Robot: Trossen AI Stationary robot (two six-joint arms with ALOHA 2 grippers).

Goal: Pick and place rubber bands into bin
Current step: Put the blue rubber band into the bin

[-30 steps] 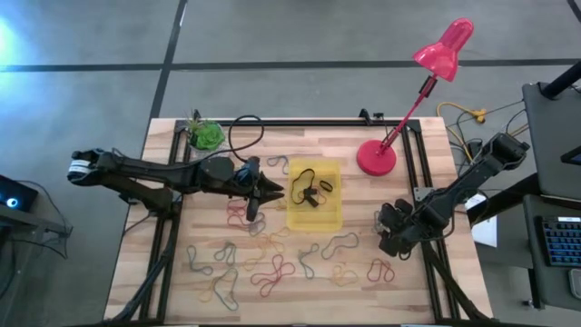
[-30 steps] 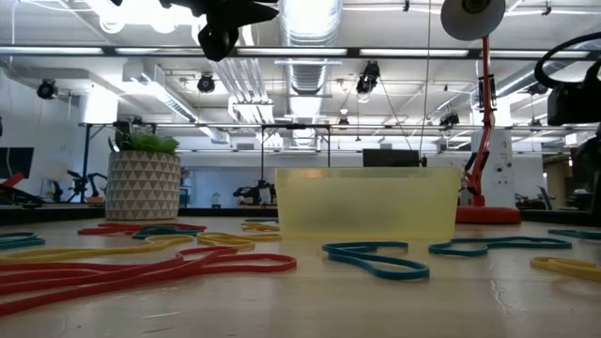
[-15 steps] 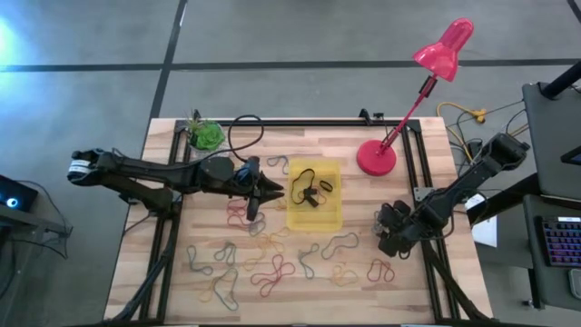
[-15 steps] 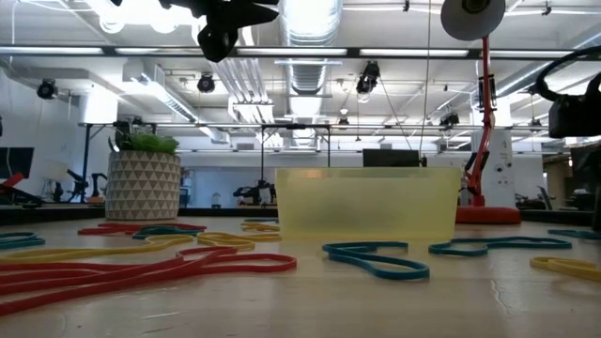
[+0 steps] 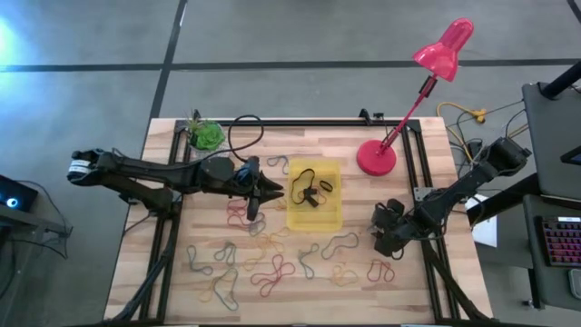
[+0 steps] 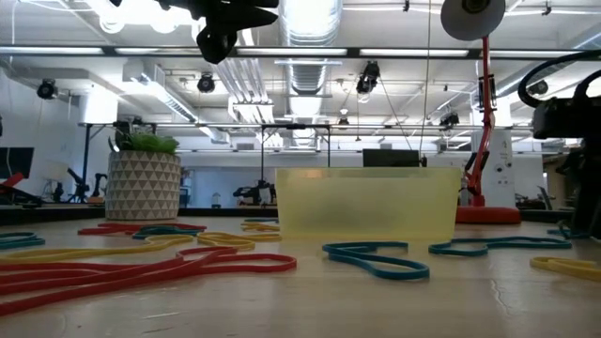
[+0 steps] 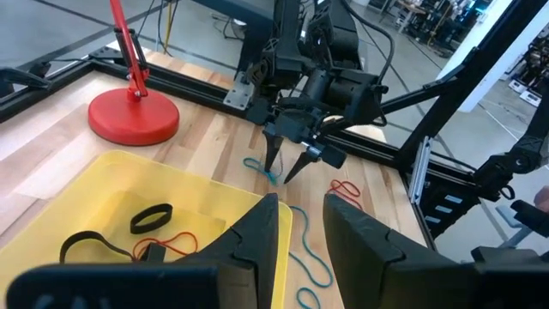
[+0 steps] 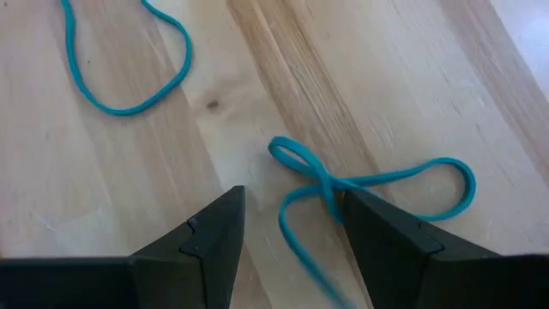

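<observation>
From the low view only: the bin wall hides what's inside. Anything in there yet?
Observer: Yes. The high view shows the bin holding two black rubber bands and a red one.
Operator: Where's the right gripper? I only see dark hardware at my edge.
Observer: The right gripper is low over the table, right of the bin, fingers open either side of a blue rubber band.
Operator: And the left?
Observer: The left gripper hovers at the bin's left edge, fingers slightly apart, nothing visibly between them.
</observation>
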